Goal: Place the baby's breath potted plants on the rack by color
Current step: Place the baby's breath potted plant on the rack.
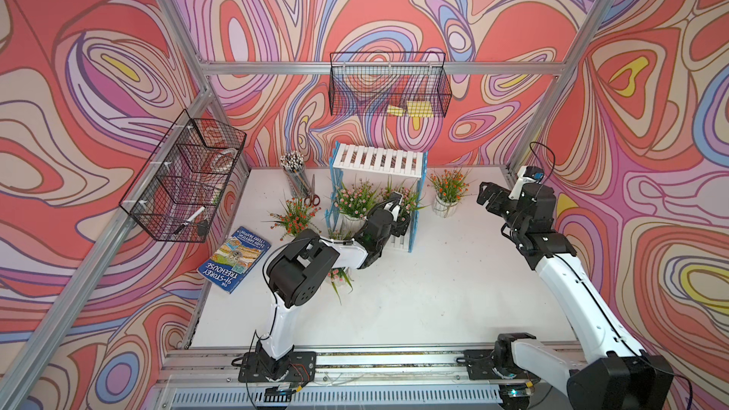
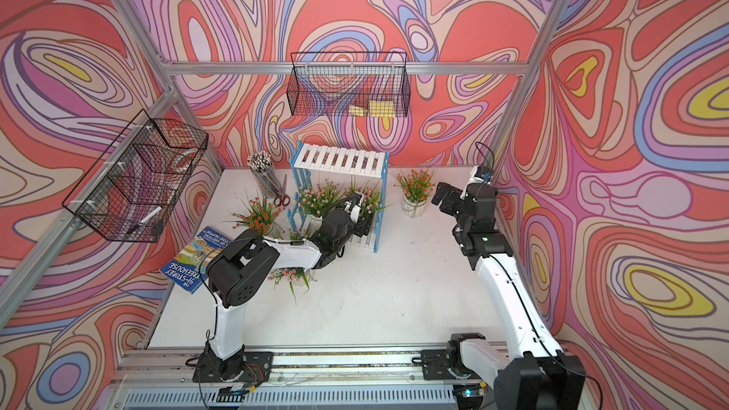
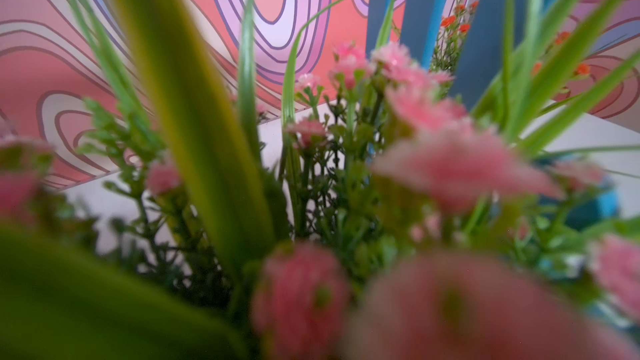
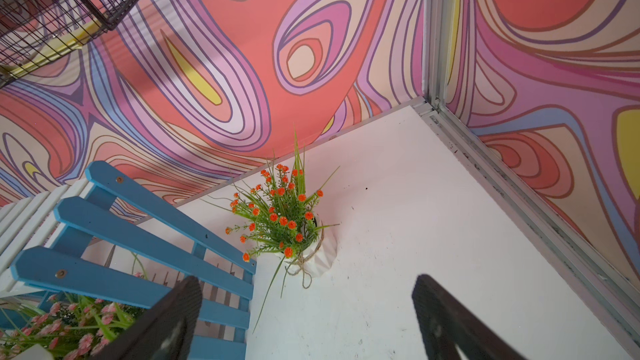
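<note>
The rack stands at the back of the table, its top board bare. On its lower board stand two pink baby's breath potted plants. My left gripper reaches in at the right one. Pink blooms fill the left wrist view and hide the jaws. A third pink plant lies under my left arm. Orange plants stand left and right of the rack. My right gripper hangs open and empty above the table, short of the right orange plant.
A pencil cup and scissors stand left of the rack. A blue book lies at the left edge. Black wire baskets hang on the left wall and the back wall.
</note>
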{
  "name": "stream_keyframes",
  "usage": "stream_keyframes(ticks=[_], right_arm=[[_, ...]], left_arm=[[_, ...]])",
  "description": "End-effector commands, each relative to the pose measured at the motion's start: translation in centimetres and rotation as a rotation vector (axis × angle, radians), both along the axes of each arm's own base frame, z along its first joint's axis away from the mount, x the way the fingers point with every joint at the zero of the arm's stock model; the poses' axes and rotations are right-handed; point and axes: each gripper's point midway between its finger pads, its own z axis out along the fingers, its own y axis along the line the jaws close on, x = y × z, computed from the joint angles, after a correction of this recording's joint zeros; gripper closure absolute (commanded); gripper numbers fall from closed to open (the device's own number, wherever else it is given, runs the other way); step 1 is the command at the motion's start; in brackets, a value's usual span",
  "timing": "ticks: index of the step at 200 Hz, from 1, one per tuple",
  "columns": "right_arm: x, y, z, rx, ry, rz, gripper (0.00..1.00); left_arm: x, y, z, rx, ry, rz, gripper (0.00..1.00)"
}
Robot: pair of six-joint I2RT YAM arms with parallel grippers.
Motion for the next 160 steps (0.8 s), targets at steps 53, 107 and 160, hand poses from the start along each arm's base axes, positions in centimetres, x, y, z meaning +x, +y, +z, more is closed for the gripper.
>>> stream_keyframes(ticks=[53, 107, 160], right_arm=[[0.6, 0.7, -2.1, -0.012, 0.043, 0.052, 0.02], [0.9, 1.9, -3.5, 0.026, 0.085, 0.114, 0.02], [0.7, 2.2, -3.9, 0.032, 0.099, 0.133, 0.02]], left_arm=[[2.3, -0.8, 2.7, -0.108, -0.094, 0.029, 0.38], [1.8, -0.5, 2.5, -0.16, 0.009, 0.031, 0.01], [1.0, -0.3, 2.6, -0.198, 0.077, 0.033, 0.0]])
